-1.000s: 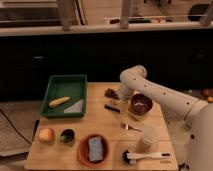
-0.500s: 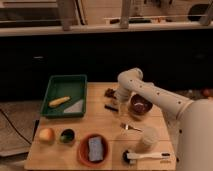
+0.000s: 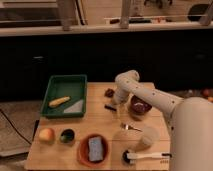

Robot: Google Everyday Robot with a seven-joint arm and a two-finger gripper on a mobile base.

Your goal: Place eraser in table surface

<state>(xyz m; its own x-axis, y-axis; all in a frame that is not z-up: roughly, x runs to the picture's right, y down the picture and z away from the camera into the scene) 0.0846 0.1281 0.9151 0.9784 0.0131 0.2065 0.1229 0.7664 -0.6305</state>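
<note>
The eraser (image 3: 110, 106), a small dark flat block, lies on the light tan table surface (image 3: 100, 122) near its middle. My gripper (image 3: 118, 102) hangs low over the table at the end of the white arm, just right of the eraser. I cannot tell whether it touches the eraser. A second small dark reddish object (image 3: 109, 92) sits on the table just behind them.
A green tray (image 3: 56, 82) with a yellow item stands at the back left. A red plate (image 3: 82, 150) holds a blue-grey sponge (image 3: 95, 149). A white-handled brush (image 3: 146, 156), a clear cup (image 3: 149, 136), a dark bowl (image 3: 140, 106), an apple (image 3: 46, 134) and a dark round object (image 3: 67, 135) are nearby.
The arm has swung a little to the left and lowered the gripper toward the table next to the small dark block.
</note>
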